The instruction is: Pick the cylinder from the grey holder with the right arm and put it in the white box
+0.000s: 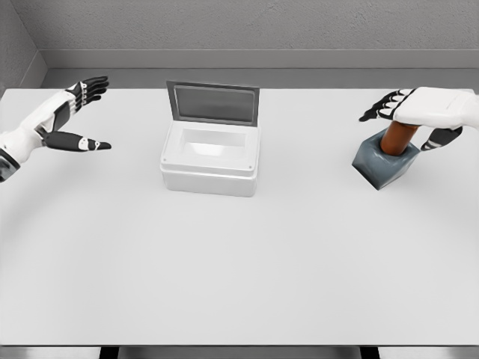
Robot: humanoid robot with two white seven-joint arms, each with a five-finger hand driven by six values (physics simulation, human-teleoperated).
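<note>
The brown upright cylinder [398,136] stands in the dark grey block holder [385,164] at the desk's [239,262] right. The right robot hand [404,105] hovers over it, fingers spread, holding nothing. The open white box [211,157] sits centre-far.

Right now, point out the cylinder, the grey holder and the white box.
cylinder [397,137], head view, brown side above the holder.
grey holder [383,167], head view, front face.
white box [209,180], head view, front wall.

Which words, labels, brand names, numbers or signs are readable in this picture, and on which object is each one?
None: there is no readable text.
The white box, its open lid, the grey holder, the cylinder, the table and both hands, left and right, show no markings.
</note>
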